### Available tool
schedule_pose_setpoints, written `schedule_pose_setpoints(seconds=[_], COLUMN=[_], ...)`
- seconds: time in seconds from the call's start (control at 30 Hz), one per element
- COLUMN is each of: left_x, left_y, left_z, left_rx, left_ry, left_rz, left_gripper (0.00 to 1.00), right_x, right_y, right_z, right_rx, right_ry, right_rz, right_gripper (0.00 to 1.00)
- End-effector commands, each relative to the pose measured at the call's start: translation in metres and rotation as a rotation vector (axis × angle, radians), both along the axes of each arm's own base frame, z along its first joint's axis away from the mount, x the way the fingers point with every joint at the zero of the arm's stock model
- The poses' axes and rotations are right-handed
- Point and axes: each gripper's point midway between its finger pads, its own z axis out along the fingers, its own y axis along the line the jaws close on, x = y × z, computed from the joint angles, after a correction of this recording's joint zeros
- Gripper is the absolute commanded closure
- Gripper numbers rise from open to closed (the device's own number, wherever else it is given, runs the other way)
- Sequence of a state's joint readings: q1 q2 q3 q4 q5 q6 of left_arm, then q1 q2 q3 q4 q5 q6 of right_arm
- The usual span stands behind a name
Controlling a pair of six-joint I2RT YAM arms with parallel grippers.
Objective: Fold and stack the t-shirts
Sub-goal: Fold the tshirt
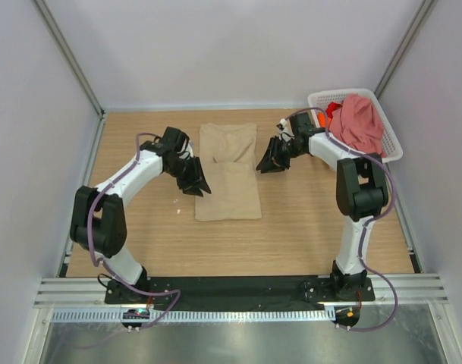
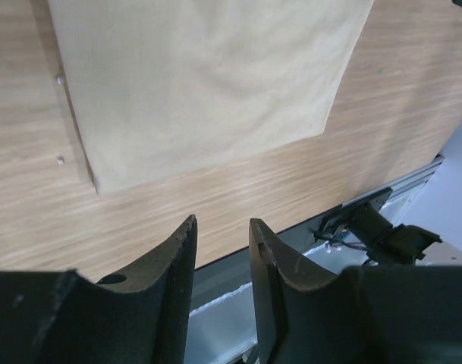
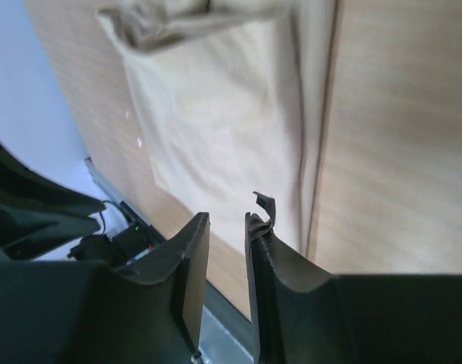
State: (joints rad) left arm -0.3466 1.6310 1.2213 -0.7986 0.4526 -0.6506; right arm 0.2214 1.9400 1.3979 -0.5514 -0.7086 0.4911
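The beige-tan t-shirt (image 1: 228, 178) lies flat mid-table as a narrow folded rectangle, with a step across its middle where one layer overlaps. My left gripper (image 1: 199, 183) hovers at its left edge and is open, nothing between the fingers. The left wrist view shows the shirt's (image 2: 208, 83) corner beyond the left gripper (image 2: 221, 221). My right gripper (image 1: 267, 164) sits just off the shirt's right edge, also open and empty (image 3: 227, 216). The beige shirt (image 3: 215, 114) lies ahead of it, bunched at the far end. A dusty pink t-shirt (image 1: 359, 121) and a bright orange one (image 1: 333, 111) are heaped in the basket.
The white lattice basket (image 1: 315, 97) stands at the back right corner against the wall. Walls enclose the wooden table (image 1: 314, 220) on three sides. A black strip and metal rail (image 1: 238, 284) run along the near edge by the arm bases.
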Motion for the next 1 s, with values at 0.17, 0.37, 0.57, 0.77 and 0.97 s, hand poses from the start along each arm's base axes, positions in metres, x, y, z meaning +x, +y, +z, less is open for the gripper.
schedule_pose_setpoints(seconds=[0.17,0.37,0.57,0.77,0.97], left_x=[0.032,0.013,-0.007,-0.011,-0.011], left_y=[-0.01,-0.005,0.001,0.002,0.002], left_z=[-0.033,-0.047,-0.057,-0.06,-0.059], left_rx=[0.004,0.001,0.005,0.009,0.002], left_ry=[0.096,0.127,0.158,0.165,0.163], left_rz=[0.019,0.049,0.055,0.048,0.039], left_gripper=[0.67,0.68,0.68,0.68,0.68], right_x=[0.063,0.078,0.081,0.08,0.083], right_y=[0.014,0.02,0.031,0.035,0.03], right_z=[-0.029,-0.03,-0.032,-0.048,-0.056], right_rx=[-0.071,-0.073,-0.071,-0.1,-0.143], right_ry=[-0.039,-0.06,-0.061,-0.037,-0.045], right_rz=[0.034,0.029,0.032,0.037,0.039], right_gripper=[0.64,0.63,0.61,0.6,0.61])
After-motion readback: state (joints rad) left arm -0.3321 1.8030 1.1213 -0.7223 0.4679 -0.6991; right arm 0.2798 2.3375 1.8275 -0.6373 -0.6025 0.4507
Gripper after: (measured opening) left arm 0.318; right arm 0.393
